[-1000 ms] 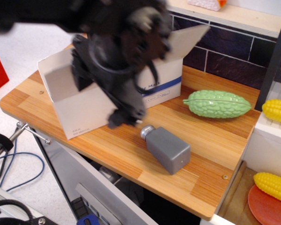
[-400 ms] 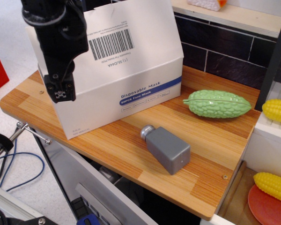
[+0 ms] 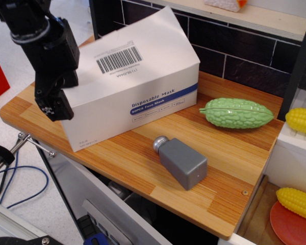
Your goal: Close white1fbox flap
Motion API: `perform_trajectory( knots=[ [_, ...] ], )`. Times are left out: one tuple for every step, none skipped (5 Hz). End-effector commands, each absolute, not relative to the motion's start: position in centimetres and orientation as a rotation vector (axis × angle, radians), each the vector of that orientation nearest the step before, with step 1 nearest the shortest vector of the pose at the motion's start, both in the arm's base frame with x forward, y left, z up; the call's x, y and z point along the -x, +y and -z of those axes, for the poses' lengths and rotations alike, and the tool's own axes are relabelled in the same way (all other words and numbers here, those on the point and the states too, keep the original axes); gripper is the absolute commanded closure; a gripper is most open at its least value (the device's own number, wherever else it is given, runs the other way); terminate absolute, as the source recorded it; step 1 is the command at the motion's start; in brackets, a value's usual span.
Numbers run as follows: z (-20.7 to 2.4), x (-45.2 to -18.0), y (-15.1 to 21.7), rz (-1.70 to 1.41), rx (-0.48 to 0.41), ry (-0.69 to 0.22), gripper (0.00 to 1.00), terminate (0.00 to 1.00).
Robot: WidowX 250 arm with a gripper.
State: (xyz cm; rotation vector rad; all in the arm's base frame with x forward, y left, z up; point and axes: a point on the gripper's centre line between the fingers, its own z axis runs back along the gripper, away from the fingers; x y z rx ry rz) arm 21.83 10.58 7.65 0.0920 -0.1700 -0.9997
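Note:
The white1fbox (image 3: pixel 143 109), a large white carton with a blue stripe and "Disposable Mask" print, stands on the left half of the wooden table (image 3: pixel 234 168). Its flap (image 3: pixel 143 46), the wide white panel carrying the black barcode, lies folded down over the carton's top, sloping slightly up toward the back. My black gripper (image 3: pixel 53 104) hangs at the carton's left end, just beside its left front corner, below the flap's left edge. Its fingers look pressed together and hold nothing.
A grey block with a round cap (image 3: pixel 182 163) lies in front of the carton. A green bitter gourd (image 3: pixel 236 113) lies to the right. Yellow corn (image 3: pixel 302 120) and a red plate (image 3: pixel 290 222) sit past the table's right edge. A dark tiled wall stands behind.
The flap has swung from standing up to lying down over the carton's top. My gripper has moved from in front of the carton to its left end and a little lower.

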Motion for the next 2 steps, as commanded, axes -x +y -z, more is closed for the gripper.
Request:
perform_trajectory(
  knots=[
    [-7.0, -22.8, 10.2, 0.982, -0.076, -0.199, 0.0, 0.0],
    [-8.4, -22.6, 8.9, 0.925, -0.052, -0.132, 0.0, 1.0]
  ],
)
